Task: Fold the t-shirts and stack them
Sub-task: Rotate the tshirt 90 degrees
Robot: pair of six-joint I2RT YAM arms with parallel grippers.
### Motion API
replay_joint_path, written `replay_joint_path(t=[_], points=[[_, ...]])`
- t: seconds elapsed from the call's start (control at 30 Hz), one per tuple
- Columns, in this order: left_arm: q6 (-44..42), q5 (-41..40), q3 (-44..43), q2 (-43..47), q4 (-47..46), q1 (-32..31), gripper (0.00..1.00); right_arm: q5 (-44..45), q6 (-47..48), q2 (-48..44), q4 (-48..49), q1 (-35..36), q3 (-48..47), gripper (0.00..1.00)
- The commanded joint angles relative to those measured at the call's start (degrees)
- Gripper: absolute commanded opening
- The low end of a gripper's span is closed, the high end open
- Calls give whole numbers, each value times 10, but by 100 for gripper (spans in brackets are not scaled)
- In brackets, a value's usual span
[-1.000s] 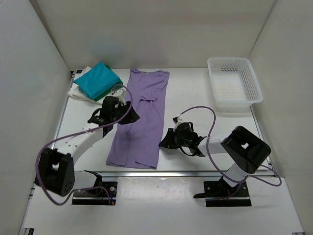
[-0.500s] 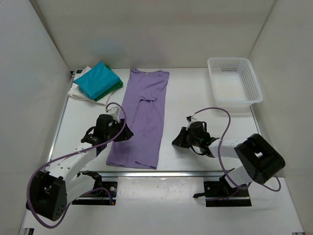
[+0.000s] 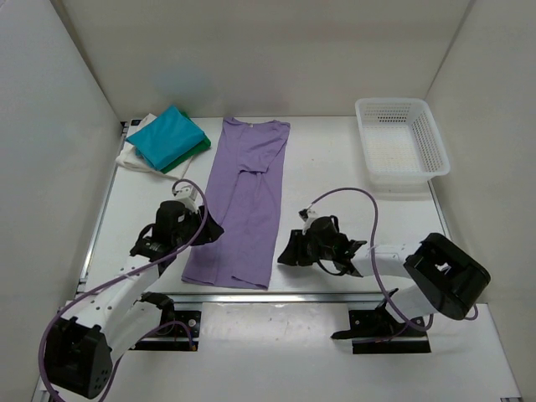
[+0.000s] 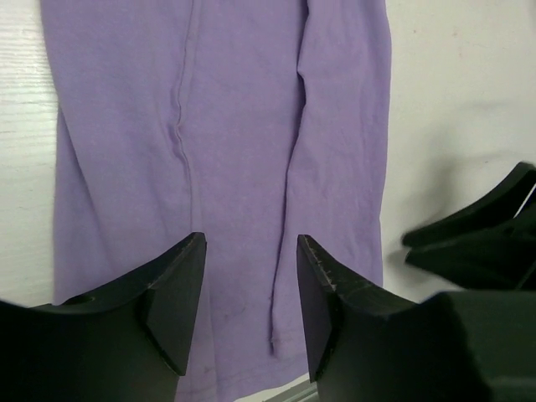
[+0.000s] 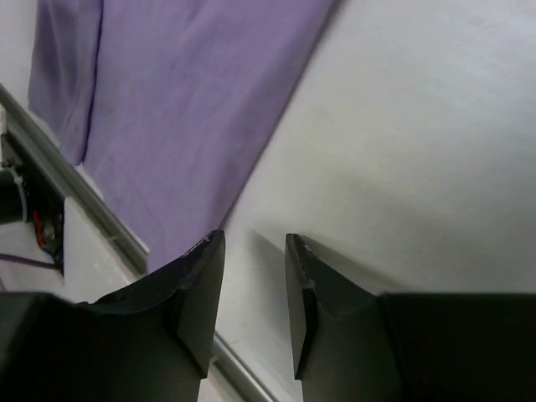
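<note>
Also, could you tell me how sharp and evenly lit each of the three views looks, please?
Top external view: even, diffuse light, sharp throughout, only faint, soft shadows. Left wrist view: the lavender t-shirt is crisp, seams showing, the left claw dark and slightly soft. Right wrist view: the right claw is fairly sharp, the t-shirt and table behind it blurred, with a soft shadow beside it on the bright table.

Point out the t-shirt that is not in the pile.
The lavender-purple t-shirt, spread flat mid-table; the teal t-shirt, dark green t-shirt and white t-shirt sit folded in the far-left pile.
</note>
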State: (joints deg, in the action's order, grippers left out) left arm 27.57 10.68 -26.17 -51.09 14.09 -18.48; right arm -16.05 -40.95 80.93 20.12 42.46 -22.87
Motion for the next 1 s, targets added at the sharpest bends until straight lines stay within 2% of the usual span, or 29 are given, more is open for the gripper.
replay_joint_path(t=[0.0, 0.13, 0.3, 0.4, 0.5, 0.6, 0.8, 0.97], points=[[1, 6, 2, 7, 10, -10, 57, 28, -47, 8, 30, 35, 2, 33], [7, 7, 22, 41, 15, 0, 57, 30, -85, 27, 76, 80, 6, 37], [5, 13, 27, 46, 21, -3, 57, 17, -115, 67, 106, 89, 6, 37], [9, 9, 30, 43, 18, -14, 56, 7, -125, 81, 123, 87, 9, 25], [6, 13, 34, 51, 16, -6, 56, 5, -133, 84, 136, 79, 17, 8], [4, 10, 33, 50, 19, -9, 55, 8, -129, 69, 133, 70, 27, 0], [6, 15, 32, 41, 16, -16, 54, -11, -100, 8, 98, 14, 56, 0], [11, 6, 33, 41, 16, -34, 53, 3, -48, -76, 9, -18, 73, 0]])
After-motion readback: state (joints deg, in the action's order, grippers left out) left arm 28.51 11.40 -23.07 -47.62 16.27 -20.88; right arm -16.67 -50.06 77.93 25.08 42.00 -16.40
